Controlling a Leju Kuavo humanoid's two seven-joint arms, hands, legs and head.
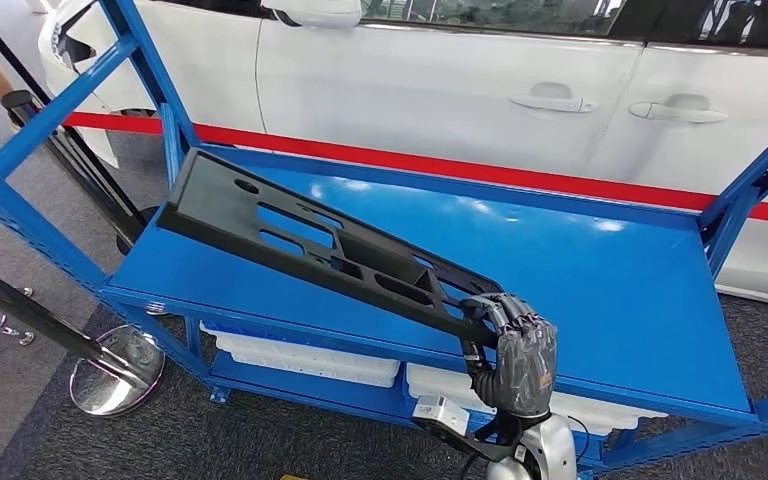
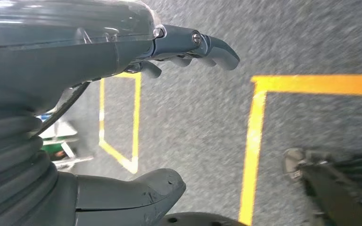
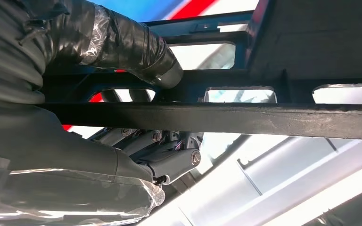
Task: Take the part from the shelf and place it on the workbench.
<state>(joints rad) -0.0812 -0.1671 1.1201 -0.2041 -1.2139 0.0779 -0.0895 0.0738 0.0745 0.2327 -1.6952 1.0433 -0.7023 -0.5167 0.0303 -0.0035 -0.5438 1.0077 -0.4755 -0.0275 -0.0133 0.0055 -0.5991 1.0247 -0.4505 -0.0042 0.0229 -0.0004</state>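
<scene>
Right hand (image 1: 518,355) gripped the long black slotted plastic panel (image 1: 300,238) at its near-right end only, tilted over the blue metal shelf (image 1: 600,270); leverage risked slipping.

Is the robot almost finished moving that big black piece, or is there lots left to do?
About halfway. Done: the right hand has grabbed the black part at its near end. Happening now: the part is tilted over the blue shelf, its far end up in the air. The left hand holds nothing. Left: carrying it to the workbench and setting it down.
</scene>
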